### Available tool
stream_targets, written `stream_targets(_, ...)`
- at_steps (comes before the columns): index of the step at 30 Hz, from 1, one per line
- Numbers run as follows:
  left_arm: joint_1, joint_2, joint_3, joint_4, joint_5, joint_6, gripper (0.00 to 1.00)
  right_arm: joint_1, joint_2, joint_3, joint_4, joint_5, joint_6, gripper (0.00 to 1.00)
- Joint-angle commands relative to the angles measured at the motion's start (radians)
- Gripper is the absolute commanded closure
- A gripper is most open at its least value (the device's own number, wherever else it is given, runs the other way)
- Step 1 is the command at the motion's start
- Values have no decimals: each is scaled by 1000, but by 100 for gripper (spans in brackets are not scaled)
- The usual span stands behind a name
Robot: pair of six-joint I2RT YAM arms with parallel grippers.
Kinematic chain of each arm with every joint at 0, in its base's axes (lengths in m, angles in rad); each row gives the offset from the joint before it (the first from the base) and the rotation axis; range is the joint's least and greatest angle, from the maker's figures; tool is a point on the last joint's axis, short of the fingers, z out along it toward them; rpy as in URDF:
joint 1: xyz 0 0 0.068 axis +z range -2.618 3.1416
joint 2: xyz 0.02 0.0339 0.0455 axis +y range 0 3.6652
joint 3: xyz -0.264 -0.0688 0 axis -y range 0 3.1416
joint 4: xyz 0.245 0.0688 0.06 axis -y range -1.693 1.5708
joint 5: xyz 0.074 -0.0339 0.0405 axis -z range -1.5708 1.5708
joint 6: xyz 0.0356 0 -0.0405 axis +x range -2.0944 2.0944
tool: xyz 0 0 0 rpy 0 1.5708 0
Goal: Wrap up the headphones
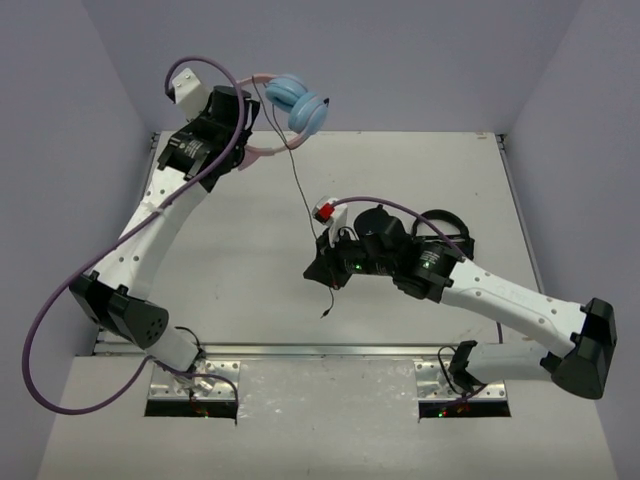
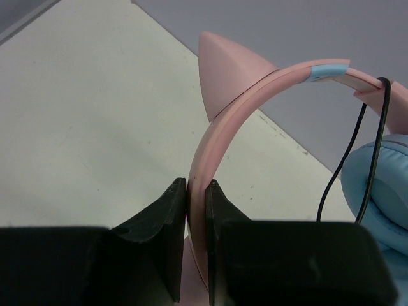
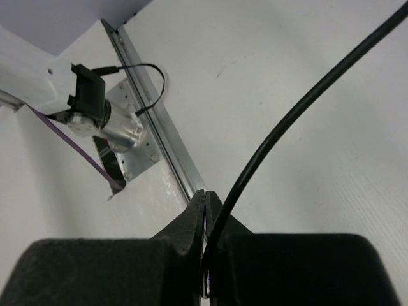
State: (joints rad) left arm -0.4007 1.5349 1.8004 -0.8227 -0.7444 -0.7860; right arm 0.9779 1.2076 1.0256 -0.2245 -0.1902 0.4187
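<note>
The headphones (image 1: 300, 105) are held up above the table's far left corner, pink headband (image 2: 237, 105) with a cat ear (image 2: 223, 67) and light blue ear cups (image 2: 382, 197). My left gripper (image 2: 197, 186) is shut on the headband; in the top view the left gripper (image 1: 248, 118) sits just left of the cups. The thin black cable (image 1: 300, 190) hangs down from the cups to my right gripper (image 1: 320, 265) over the table's middle. The right gripper (image 3: 205, 194) is shut on the cable (image 3: 299, 108), and the cable's loose end (image 1: 327, 310) dangles below it.
All-black headphones (image 1: 447, 222) lie on the table behind the right arm. A metal rail (image 3: 159, 137) runs along the near table edge, with the left arm's base (image 3: 95, 108) beside it. Grey walls close in the left, right and back sides.
</note>
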Motion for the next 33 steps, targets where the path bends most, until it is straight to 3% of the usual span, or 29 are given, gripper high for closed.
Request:
stream_targets(1,40,-7,99,57,83,-114,100,7,23,-16,-13,-50,-11,99)
stream_targets(5,59,11,122,17,91,-157,100,10,76,25,-7,-124,6,99)
stream_targets(9,63,34,126,-1,53,-156,100,44,128,187,-71,-123,-30,99)
stream_targets(15,74,-19,-62,95,19,-84,100,53,119,309,-169,-45,-90,99)
stream_targets(17,77,-64,-148,186,57,-38,100,53,131,346,-211,-11,-132,99)
stream_targets(24,82,-81,-225,290,218,135,100,48,153,438,-370,99,-267,99)
stream_targets(29,82,-110,-334,394,414,267,100,27,219,614,-534,150,-402,99)
stream_targets(33,76,-177,-516,511,537,381,100,10,289,759,-618,170,-504,99)
